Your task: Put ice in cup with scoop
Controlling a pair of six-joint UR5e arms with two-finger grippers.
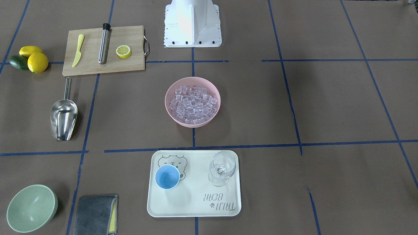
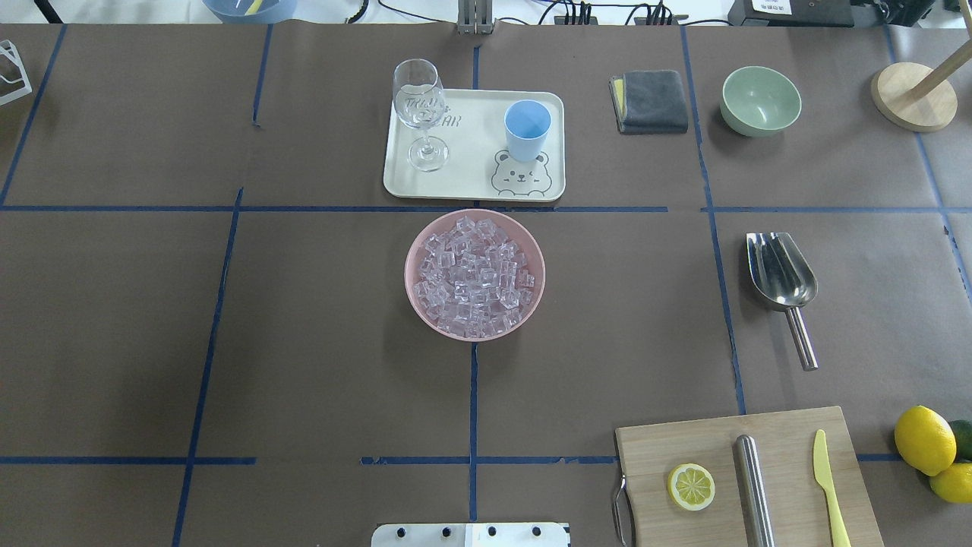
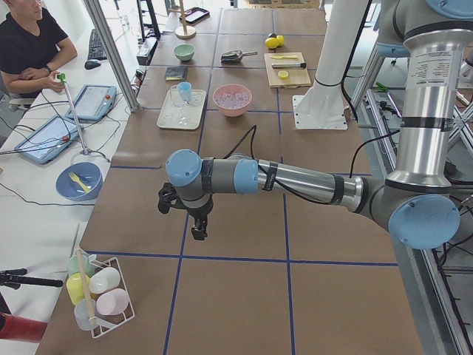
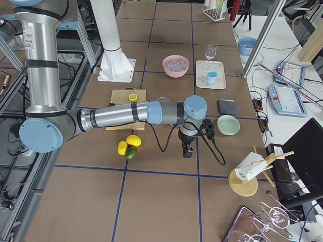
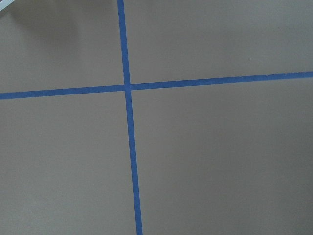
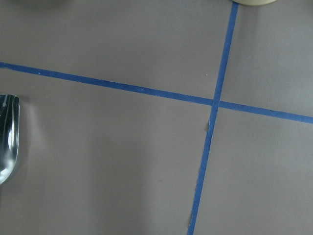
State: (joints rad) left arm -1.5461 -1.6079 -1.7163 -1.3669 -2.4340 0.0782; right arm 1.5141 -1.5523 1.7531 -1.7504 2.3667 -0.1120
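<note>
Ice (image 2: 474,277): heaped in the pink bowl (image 2: 415,247) at the centre of the table (image 2: 304,342), between my base and the tray (image 2: 471,178).

Cup (image 2: 527,129): upright on the tray, on the side toward my right, just behind the printed bear face. A stemmed glass (image 2: 419,102) shares the tray on the other side, apart from the cup.

Scoop (image 2: 782,273): lying on the table well to the right of the bowl, trough toward the far edge, handle toward me.

Cutting board (image 2: 683,444): near the handle's end, on my side of it. It carries a lemon half (image 2: 691,486), a steel cylinder (image 2: 754,486) and a yellow knife (image 2: 829,486). Whole lemons (image 2: 924,439) lie past its right end. Grey cloth (image 2: 653,100) and green bowl (image 2: 760,99) sit right of the tray.

My right gripper (image 4: 187,151): hangs pointing down over bare table, near the green bowl. It is seen from the side only, so I cannot tell the finger gap. Its wrist camera catches the scoop's lip at the left edge.

My left gripper (image 3: 198,231): points down over bare table, well apart from tray and bowl. I cannot tell the gap here either.
</note>
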